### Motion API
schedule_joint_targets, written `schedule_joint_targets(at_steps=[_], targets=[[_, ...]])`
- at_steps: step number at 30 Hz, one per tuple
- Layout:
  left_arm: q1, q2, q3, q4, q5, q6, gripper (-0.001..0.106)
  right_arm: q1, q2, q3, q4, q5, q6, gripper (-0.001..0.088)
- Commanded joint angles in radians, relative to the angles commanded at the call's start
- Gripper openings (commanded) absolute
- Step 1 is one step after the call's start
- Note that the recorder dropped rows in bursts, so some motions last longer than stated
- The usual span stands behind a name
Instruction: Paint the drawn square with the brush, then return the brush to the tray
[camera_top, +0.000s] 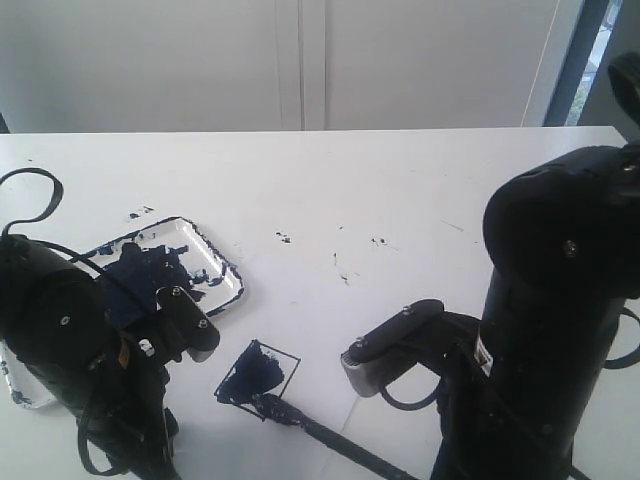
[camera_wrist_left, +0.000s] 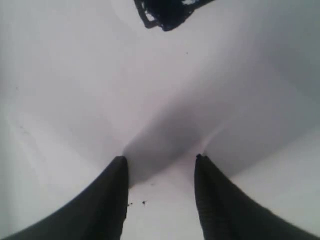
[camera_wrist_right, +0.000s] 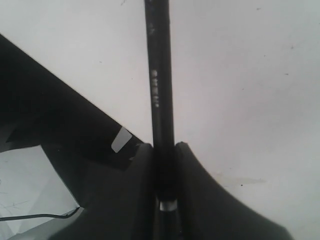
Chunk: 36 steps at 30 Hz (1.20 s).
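Observation:
The drawn square (camera_top: 258, 373) lies on white paper at the table's front, its inside partly smeared dark blue. The brush (camera_top: 320, 435) rests its clotted tip on the square's near corner, and its black handle (camera_wrist_right: 159, 80) runs back to my right gripper (camera_wrist_right: 163, 146), which is shut on it; a silver band shows between the jaws. The tray (camera_top: 222, 262), white with dark blue blotches, sits to the left behind my left arm. My left gripper (camera_wrist_left: 161, 160) stands open over bare white surface, with the painted square's corner (camera_wrist_left: 167, 12) ahead of it.
Small paint specks (camera_top: 345, 277) dot the white table (camera_top: 400, 190) beyond the square. The bulky right arm (camera_top: 545, 330) fills the front right, the left arm (camera_top: 70, 350) the front left. A cable loop (camera_top: 35, 195) lies at the far left.

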Motion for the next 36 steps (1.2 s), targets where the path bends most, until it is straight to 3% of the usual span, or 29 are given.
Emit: schedule_joint_targets(at_steps=[12,17,36], targets=[[0.000,0.000,0.000,0.000,0.000,0.002,0.048,0.000,-0.002,-0.011,-0.058,-0.130,0.019,0.0000],[0.000,0.000,0.000,0.000,0.000,0.002,0.048,0.000,-0.002,-0.009,-0.149,-0.108,0.077,0.0000],[0.000,0.000,0.000,0.000,-0.006,0.002,0.048,0.000,0.000,-0.007,-0.128,-0.090,0.065,0.0000]])
